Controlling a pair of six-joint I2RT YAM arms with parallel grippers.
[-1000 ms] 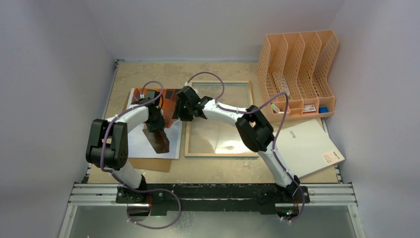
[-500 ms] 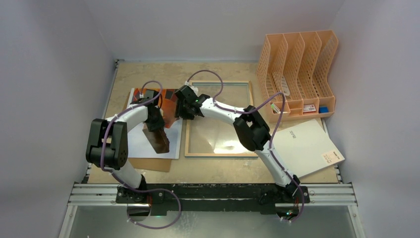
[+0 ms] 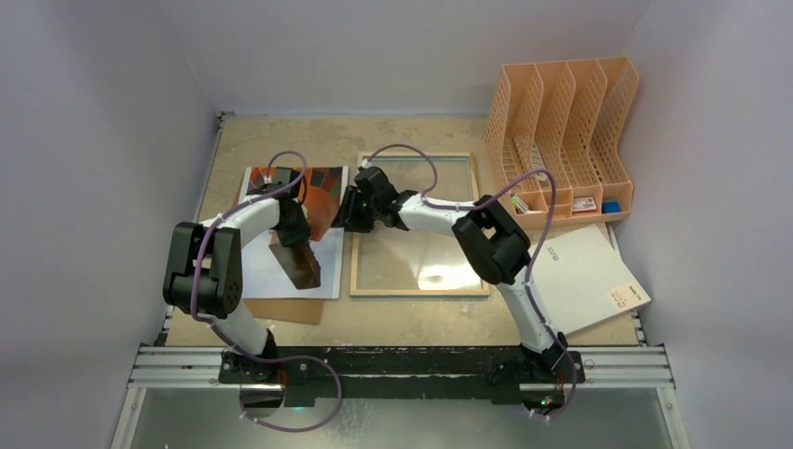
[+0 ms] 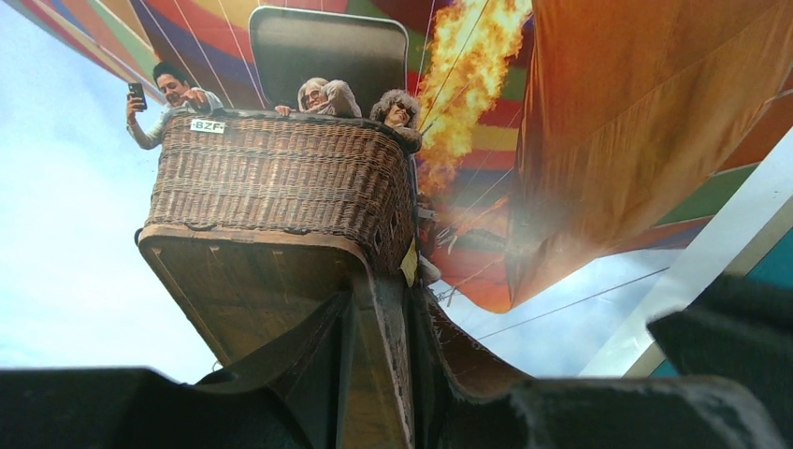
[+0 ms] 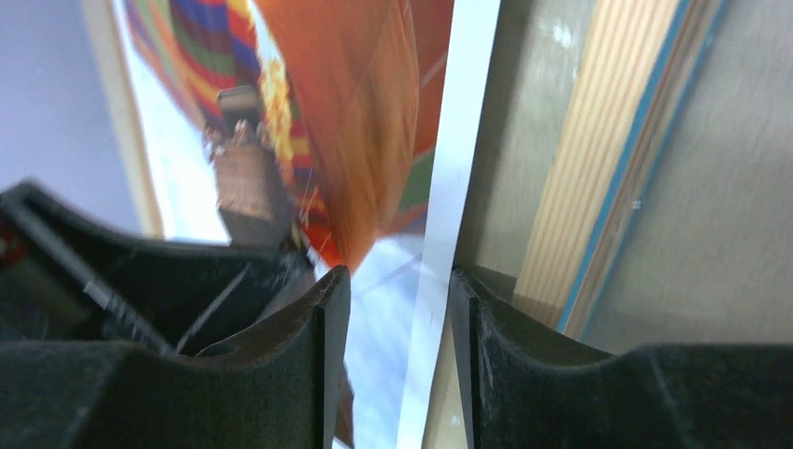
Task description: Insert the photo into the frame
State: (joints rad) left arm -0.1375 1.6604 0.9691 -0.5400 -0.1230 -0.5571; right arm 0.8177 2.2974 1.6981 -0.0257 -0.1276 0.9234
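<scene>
The right hand (image 3: 350, 215) has shifted toward the thin cyan-and-wood glazed picture frame (image 3: 419, 292), half-open astride the edge of the colourful hot-air-balloon print (image 3: 323, 180), apparently to drag it over, while the left hand (image 3: 294, 234), its grip unclear, steadies it.

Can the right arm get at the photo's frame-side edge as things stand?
Likely yes: the right hand straddles the photo's white border, a finger on each side, jaws not closed. The frame's rail lies beside it, not between.
</scene>
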